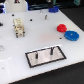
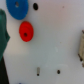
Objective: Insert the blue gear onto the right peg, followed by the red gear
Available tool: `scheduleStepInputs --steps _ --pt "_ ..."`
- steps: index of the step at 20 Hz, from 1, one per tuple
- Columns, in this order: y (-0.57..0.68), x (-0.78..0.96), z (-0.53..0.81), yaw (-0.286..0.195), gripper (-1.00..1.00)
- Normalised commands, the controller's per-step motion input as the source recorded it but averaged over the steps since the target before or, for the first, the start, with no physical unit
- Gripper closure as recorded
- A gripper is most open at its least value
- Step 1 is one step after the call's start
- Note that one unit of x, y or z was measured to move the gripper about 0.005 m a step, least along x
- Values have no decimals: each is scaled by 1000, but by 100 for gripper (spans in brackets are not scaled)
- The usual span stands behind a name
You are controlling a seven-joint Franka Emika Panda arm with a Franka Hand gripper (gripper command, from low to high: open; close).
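Observation:
The blue gear [image 1: 72, 35] lies flat on the white table at the exterior view's right. The smaller red gear [image 1: 61, 28] lies just beyond it, close beside it. The grey plate with a black border [image 1: 45, 62] lies nearer the front, with two thin dark pegs. The right peg [image 1: 50, 50] stands bare, and so does the other peg [image 1: 37, 55]. The wrist view looks down from high up on the blue gear [image 2: 18, 9] and the red gear [image 2: 26, 31]; the plate is outside it. The dark gripper shows at the exterior view's top.
A beige blocky object [image 1: 18, 27] stands at the exterior view's left and shows in the wrist view [image 2: 81, 47]. Two small dark pins [image 1: 44, 17] stand farther back, seen also in the wrist view [image 2: 38, 70]. A dark green shape [image 2: 4, 30] fills one edge.

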Motion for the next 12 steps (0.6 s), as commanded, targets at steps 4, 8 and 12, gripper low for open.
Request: scheduleStepInputs --steps 4,8,12 --pt "714 0 -147 0 -100" --pt "563 0 -300 0 -100" --pt "388 0 -396 0 -100"
